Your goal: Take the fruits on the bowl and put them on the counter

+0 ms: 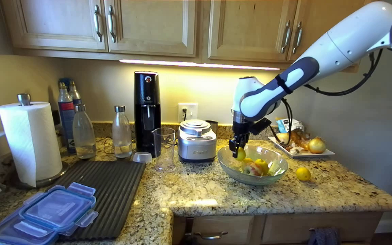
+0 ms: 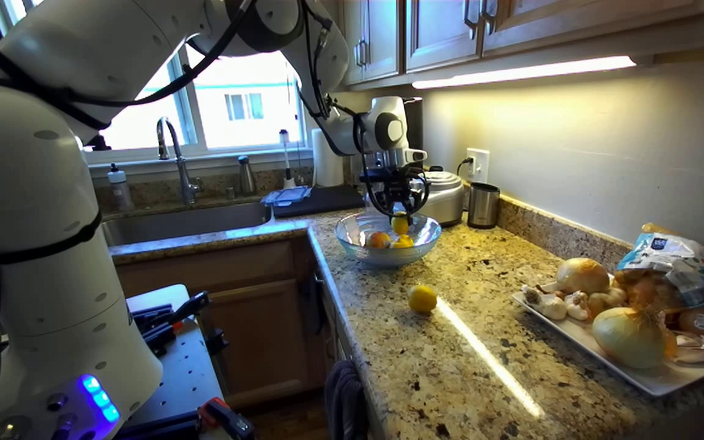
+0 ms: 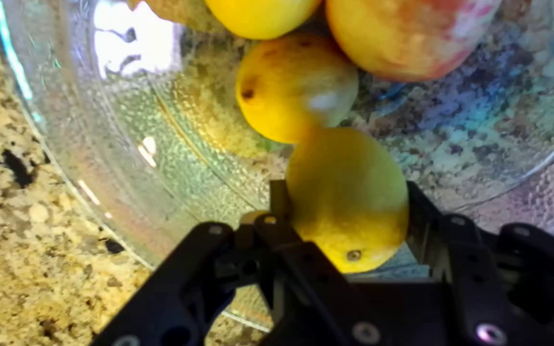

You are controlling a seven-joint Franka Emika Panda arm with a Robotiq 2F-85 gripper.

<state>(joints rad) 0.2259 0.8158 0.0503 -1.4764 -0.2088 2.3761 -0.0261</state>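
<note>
My gripper [image 3: 346, 206] is shut on a yellow-green fruit [image 3: 354, 240], with a finger against each side of it. In both exterior views this held fruit [image 1: 240, 154] is inside the glass bowl [image 1: 279, 172], by the wall nearer the food processor; I cannot tell whether it touches the bowl. Below the jaws in the wrist view lie a yellow fruit [image 3: 286, 96], another yellow fruit [image 3: 263, 14] and a larger reddish-yellow fruit [image 3: 407, 33]. One yellow fruit [image 2: 422, 299] rests outside the bowl on the granite counter [image 2: 474, 391].
Close beside the bowl stand a silver food processor [image 1: 197, 143] and a steel canister [image 2: 484, 206]. A clear pitcher [image 1: 164, 151] is further along. The white plate [image 2: 578, 336] carries onions and garlic, with a snack bag [image 2: 682, 263] behind. A ribbed mat [image 1: 114, 200] lies across the counter.
</note>
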